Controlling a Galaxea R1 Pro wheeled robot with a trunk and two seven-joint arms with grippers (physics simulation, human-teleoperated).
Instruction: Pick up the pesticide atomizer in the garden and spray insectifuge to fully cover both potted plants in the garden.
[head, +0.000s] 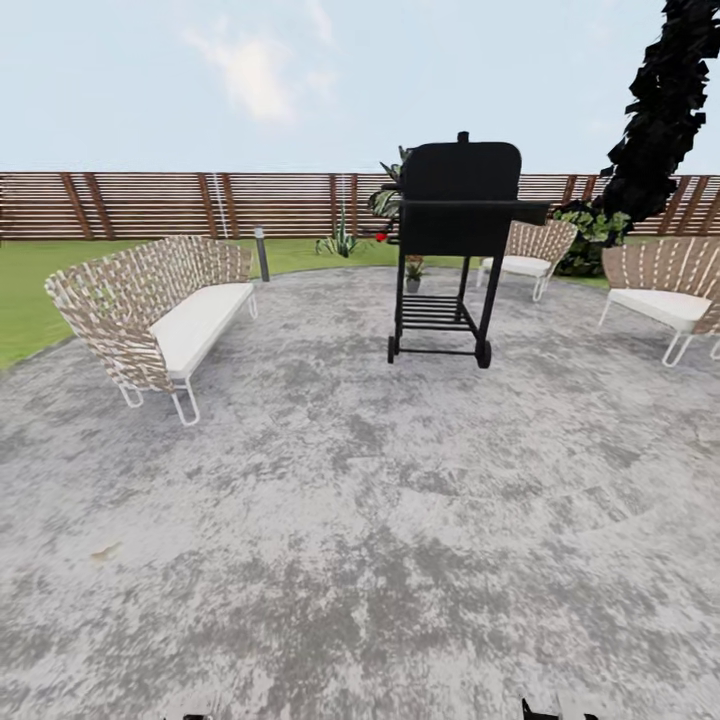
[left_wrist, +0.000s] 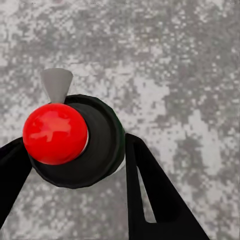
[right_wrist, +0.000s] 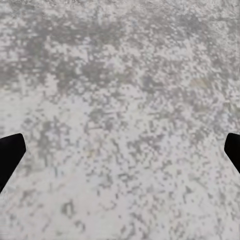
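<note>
on the patio (head: 360, 520), left gripper (left_wrist: 75, 165) clamps the atomizer (left_wrist: 85, 142); plants (head: 412, 272) lie ahead beyond the grill (head: 455, 240); right gripper (right_wrist: 120, 150) spread, empty.

The grill (head: 458, 235) hides most of a leafy plant (head: 386, 197) and part of a small potted plant (head: 413, 272). The atomizer's (left_wrist: 80, 142) body is hidden beneath its own cap. The right gripper's (right_wrist: 120, 150) fingers (right_wrist: 10, 155) are partly cut off at the edges.

Round mottled grey patio (head: 350, 520) filling the lower frame, woven sofa (head: 155, 310) at left, black wheeled grill (head: 455, 250) upper centre, two woven chairs (head: 665, 290) at upper right.
</note>
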